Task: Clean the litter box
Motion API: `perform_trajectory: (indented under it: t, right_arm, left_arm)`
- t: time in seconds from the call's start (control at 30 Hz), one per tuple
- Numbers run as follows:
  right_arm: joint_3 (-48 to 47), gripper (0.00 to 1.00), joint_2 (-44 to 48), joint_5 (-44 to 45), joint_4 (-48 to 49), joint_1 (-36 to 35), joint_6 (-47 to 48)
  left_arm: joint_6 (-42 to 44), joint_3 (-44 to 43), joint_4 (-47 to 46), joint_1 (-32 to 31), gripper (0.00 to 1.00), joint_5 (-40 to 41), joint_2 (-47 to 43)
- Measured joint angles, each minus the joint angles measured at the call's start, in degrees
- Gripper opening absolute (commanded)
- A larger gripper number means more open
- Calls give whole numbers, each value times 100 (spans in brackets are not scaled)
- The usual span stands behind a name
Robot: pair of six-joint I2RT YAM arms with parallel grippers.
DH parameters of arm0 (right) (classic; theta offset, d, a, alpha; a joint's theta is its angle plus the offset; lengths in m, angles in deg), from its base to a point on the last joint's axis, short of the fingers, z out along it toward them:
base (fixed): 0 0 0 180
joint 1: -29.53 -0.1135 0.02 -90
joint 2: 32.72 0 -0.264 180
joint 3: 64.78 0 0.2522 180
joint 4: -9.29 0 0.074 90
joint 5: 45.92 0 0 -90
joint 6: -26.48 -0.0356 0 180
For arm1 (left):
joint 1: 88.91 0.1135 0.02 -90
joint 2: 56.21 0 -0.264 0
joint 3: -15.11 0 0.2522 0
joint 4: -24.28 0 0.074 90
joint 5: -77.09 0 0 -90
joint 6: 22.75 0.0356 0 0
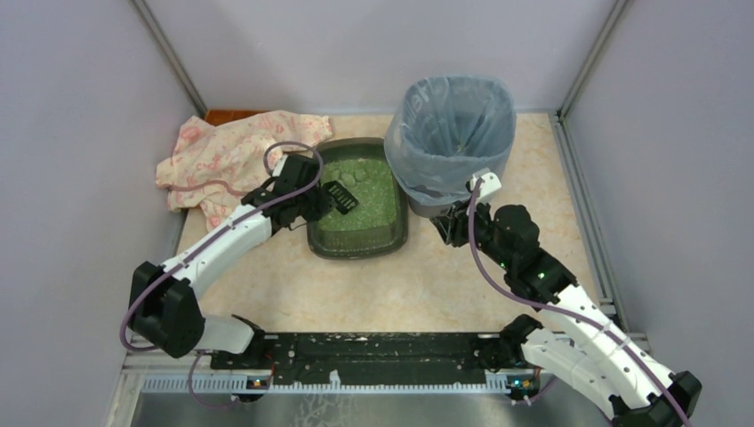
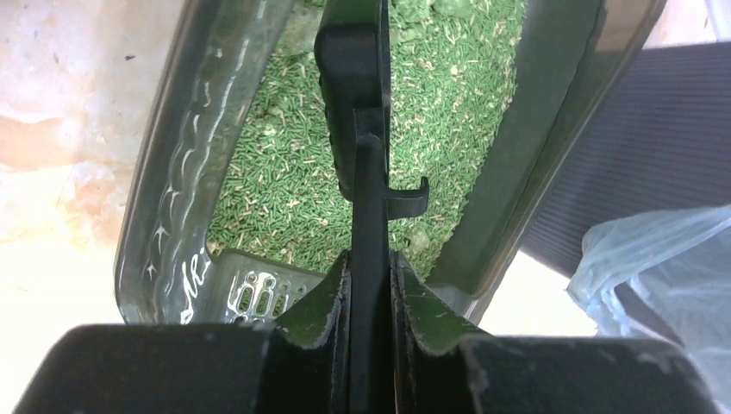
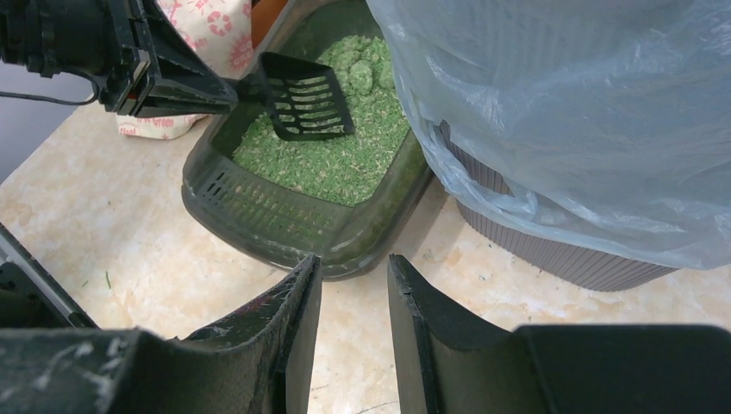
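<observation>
scoop (image 1: pixel 340 197) — within litter box (image 1: pixel 357 249) rim

The litter box (image 1: pixel 360 249) as we saw it
We found it flat on the tabletop (image 1: pixel 400 298): a shallow dark grey-green tray with rounded corners, green granular litter (image 1: pixel 369 209) across its floor, lumpy at the far end.

Beige table (image 1: pixel 356 294): litter box (image 1: pixel 356 250), lined bin (image 1: pixel 429 173), floral cloth (image 1: pixel 222 151).

Litter box (image 1: pixel 356 250) centre; bin (image 1: pixel 427 169) just right; cloth (image 1: pixel 222 151) left-behind; scoop (image 1: pixel 340 197) over litter (image 1: pixel 373 212), in left tool (image 1: pixel 318 198).
</observation>
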Motion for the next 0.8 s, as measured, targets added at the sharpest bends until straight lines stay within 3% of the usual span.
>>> perform_trajectory:
  t: [0.3, 0.8]
  right_arm:
    - [0, 35, 11, 0, -2, 0, 11]
    - [0, 35, 173, 157, -15, 0, 57]
  left_arm:
    - [-964, 531, -485, -2, 0, 166, -175]
    - [-1373, 160, -1283, 205, 0, -278, 848]
